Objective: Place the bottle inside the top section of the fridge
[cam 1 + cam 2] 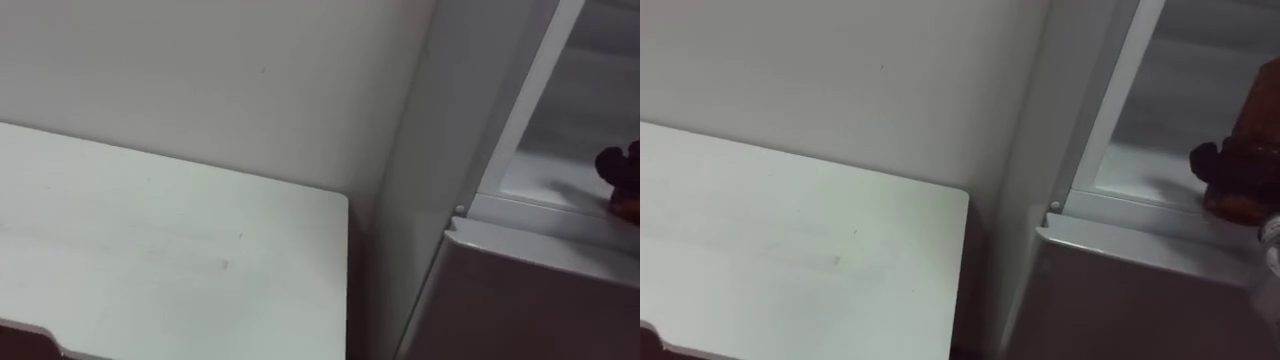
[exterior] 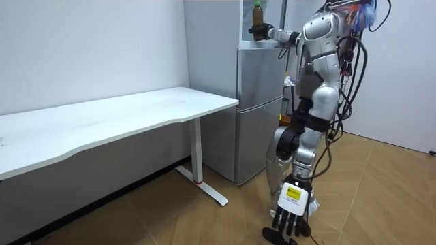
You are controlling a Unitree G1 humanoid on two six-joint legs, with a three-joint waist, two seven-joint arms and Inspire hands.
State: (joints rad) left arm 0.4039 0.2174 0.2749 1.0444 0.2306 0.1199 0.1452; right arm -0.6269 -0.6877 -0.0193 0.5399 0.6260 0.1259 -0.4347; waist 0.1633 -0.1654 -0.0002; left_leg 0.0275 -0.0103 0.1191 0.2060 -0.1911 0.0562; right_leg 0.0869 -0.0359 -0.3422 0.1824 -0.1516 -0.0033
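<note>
Right hand (image 1: 1220,165) is clamped round the bottle (image 1: 1240,205), and the upper fridge shelf (image 1: 1140,170) sits just under the fingers, so I'd say it's placing. Next up: let go gently and back out without tipping it. Left hand (image 2: 291,216) hangs relaxed.

Brown bottle with green cap (image 2: 257,12): one, at the upper fridge shelf's front edge.
White rectangular table (image 2: 136,112): one.
Tall grey metal fridge (image 2: 259,102): one.
Robot hands: two, right hand (image 2: 259,30), left hand (image 2: 291,218).
</note>
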